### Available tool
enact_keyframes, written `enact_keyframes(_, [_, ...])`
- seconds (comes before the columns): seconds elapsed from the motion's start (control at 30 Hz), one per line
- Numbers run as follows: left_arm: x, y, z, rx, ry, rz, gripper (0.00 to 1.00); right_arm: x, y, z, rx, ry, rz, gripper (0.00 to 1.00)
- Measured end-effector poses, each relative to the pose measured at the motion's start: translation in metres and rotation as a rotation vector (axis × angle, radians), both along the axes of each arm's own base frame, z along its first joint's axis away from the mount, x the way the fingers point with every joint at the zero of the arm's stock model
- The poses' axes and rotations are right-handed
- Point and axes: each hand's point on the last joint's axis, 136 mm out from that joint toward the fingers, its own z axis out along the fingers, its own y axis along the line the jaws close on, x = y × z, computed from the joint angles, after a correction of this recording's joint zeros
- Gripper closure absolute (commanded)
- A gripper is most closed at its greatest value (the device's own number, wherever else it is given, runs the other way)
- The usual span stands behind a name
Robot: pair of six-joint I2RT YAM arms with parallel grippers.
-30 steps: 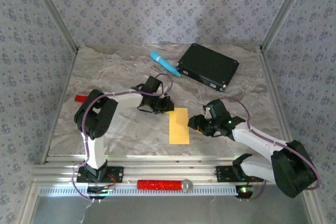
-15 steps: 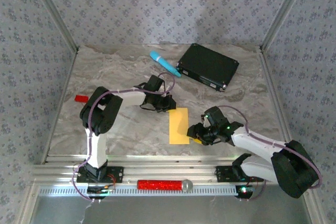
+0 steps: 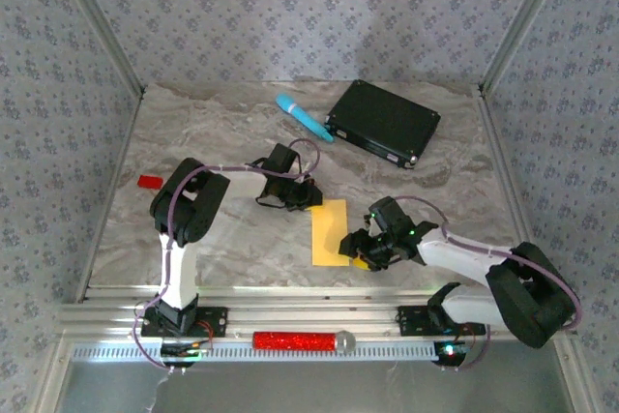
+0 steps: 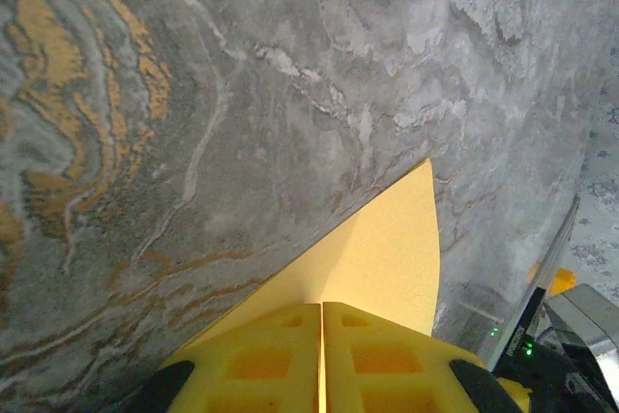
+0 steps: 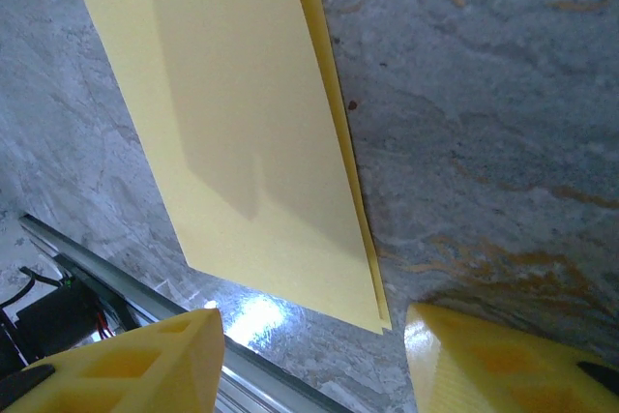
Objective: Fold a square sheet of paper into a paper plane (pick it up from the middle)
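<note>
Top external view, from the left: I see my left claw (image 3: 306,198) closed, tips at the far left corner of the folded yellow paper (image 3: 330,231) — it lies flat on the table (image 3: 242,239). My right claw (image 3: 361,255) stands open — astride the near right corner.

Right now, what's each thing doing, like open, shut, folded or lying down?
square sheet of paper: folded over into a narrow strip, lying flat.
left gripper: shut, tips at the paper's far end.
right gripper: open, a finger on each side of the paper's near corner.
light-blue cylinder: lying on its side.
black flat box: lying flat.
red block: lying flat.
</note>
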Motion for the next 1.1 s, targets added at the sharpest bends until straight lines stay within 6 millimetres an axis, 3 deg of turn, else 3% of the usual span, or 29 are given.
enact_keyframes(0.3, [-0.001,-0.001,0.001,-0.021,-0.003,-0.004,0.90,0.000,0.004,-0.002,0.006,0.025,-0.004,0.50])
enact_keyframes(0.47, [-0.001,-0.001,0.001,-0.026,-0.003,-0.005,0.90,0.000,0.004,-0.004,-0.003,0.045,-0.012,0.59])
enact_keyframes(0.67, [-0.001,-0.001,0.001,-0.026,-0.003,-0.005,0.90,0.005,0.013,0.003,0.030,0.008,-0.001,0.61])
enact_keyframes(0.87, [-0.001,0.000,0.001,-0.026,-0.003,-0.005,0.90,0.018,0.012,0.011,0.048,-0.028,-0.029,0.59])
enact_keyframes(1.1, [-0.001,-0.001,0.001,-0.026,-0.002,-0.005,0.90,0.046,0.014,0.021,0.119,-0.095,-0.073,0.53])
